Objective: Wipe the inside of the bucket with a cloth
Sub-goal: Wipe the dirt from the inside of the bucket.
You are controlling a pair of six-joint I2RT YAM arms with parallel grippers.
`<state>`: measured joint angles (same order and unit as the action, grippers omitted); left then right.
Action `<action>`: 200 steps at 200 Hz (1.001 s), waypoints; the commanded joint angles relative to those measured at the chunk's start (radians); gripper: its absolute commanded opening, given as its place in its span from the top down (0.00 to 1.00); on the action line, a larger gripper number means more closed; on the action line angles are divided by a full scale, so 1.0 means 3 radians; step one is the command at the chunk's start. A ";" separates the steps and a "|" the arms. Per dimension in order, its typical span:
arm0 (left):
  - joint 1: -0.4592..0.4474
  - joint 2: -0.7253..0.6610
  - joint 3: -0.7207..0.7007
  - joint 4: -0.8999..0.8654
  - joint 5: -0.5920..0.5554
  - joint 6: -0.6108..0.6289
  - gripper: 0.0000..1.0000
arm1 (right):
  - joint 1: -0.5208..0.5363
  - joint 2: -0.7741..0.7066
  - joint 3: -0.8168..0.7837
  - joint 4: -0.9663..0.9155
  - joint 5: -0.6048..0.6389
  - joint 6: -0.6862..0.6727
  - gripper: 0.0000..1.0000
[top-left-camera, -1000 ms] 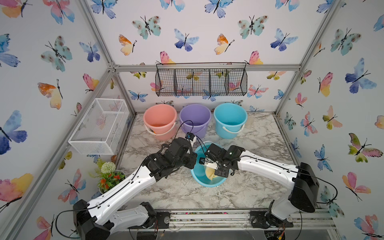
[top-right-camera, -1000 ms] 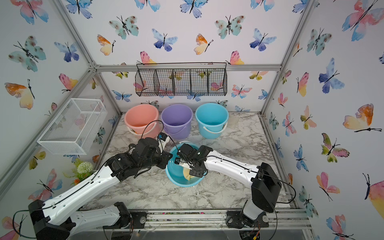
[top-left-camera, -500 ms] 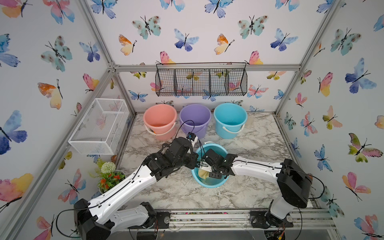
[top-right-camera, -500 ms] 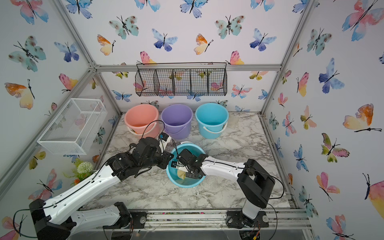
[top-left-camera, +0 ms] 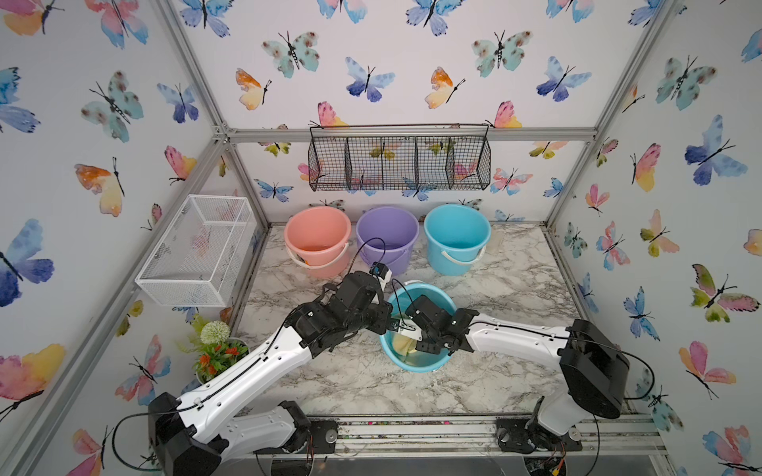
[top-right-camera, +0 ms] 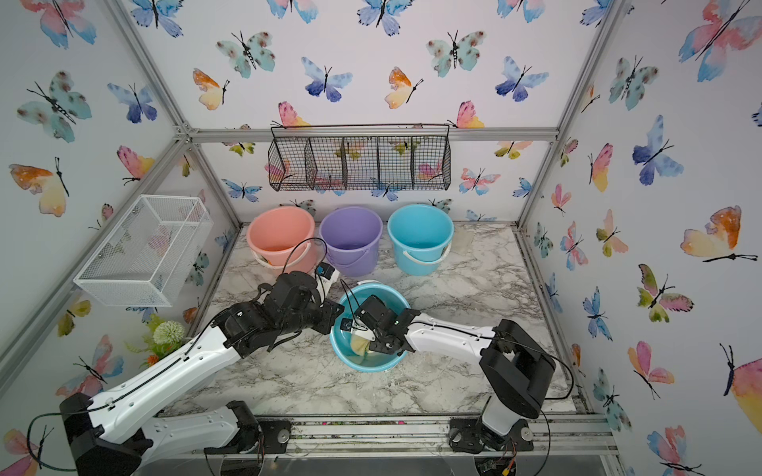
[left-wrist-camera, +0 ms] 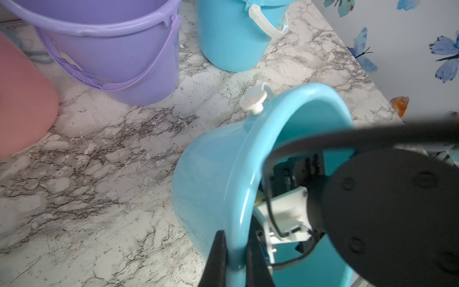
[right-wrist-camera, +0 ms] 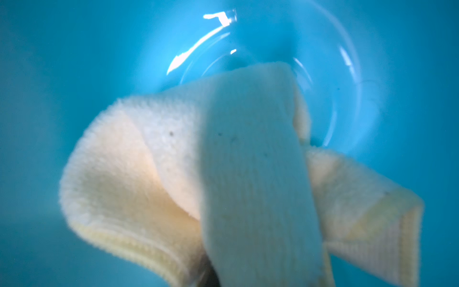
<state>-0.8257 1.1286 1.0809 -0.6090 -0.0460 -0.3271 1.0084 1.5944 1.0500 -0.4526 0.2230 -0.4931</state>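
My butterfly-papered corner.
Around me the walls [top-left-camera: 412, 82] carry watercolour butterflies, framed by metal bars [top-left-camera: 408, 134]. A black wire basket [top-left-camera: 399, 162] hangs on the back wall, a white mesh basket [top-left-camera: 198, 247] on the left one. The marble tabletop [top-left-camera: 515, 296] lies evenly lit; a potted plant [top-left-camera: 216, 350] sits beside its left edge.

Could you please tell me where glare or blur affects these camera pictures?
Right wrist view: white glare streaks on the floor of the front light blue plastic bucket, and the pale yellow terry cloth is soft-focused. Left wrist view: the black arm link close to the lens is blurred, the marble tabletop sharp. Both top views: even light, no harsh shadows.
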 commanded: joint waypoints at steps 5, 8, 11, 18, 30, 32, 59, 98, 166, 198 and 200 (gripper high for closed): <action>0.0017 0.0057 0.0067 -0.0067 -0.0031 -0.0055 1.00 | -0.0002 -0.0364 0.0375 -0.0882 -0.0032 -0.0039 0.98; 0.0017 0.0062 0.0068 -0.0066 -0.0031 -0.0056 1.00 | -0.0002 -0.0383 0.0400 -0.0921 -0.0025 -0.0039 0.98; 0.0017 0.0061 0.0068 -0.0066 -0.0029 -0.0055 1.00 | -0.0002 -0.0411 0.0432 -0.0969 -0.0011 -0.0039 0.98; 0.0017 0.0060 0.0068 -0.0065 -0.0029 -0.0055 1.00 | -0.0002 -0.0475 0.0505 -0.1080 0.0037 -0.0044 0.98; 0.0017 0.0072 0.0068 -0.0061 -0.0023 -0.0054 1.00 | 0.0003 -0.0576 0.0599 -0.1184 0.0157 -0.0066 0.98; 0.0017 0.0073 0.0068 -0.0061 -0.0024 -0.0055 1.00 | 0.0003 -0.0589 0.0614 -0.1200 0.0175 -0.0072 0.98; 0.0019 0.0087 0.0079 -0.0057 -0.0005 -0.0045 1.00 | 0.0008 -0.0745 0.0641 -0.1203 0.0539 -0.0284 0.98; 0.0017 0.0078 0.0085 -0.0092 -0.0010 -0.0043 1.00 | 0.0008 -0.0766 0.0409 -0.0925 0.1073 -0.0615 0.98; 0.0017 0.0037 0.0084 -0.0068 0.0004 -0.0054 1.00 | 0.0018 -0.0624 -0.0255 0.0096 0.1550 -0.1235 0.98; 0.0017 0.0047 0.0079 -0.0074 0.0029 -0.0056 1.00 | 0.0018 -0.0474 -0.0425 0.0567 0.1372 -0.1428 0.98; 0.0017 0.0047 0.0079 -0.0076 0.0028 -0.0056 1.00 | 0.0018 -0.0456 -0.0433 0.0592 0.1369 -0.1432 0.98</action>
<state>-0.8230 1.1461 1.0866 -0.5938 -0.0479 -0.3523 1.0237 1.4166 0.9592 -0.3813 0.6003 -0.8597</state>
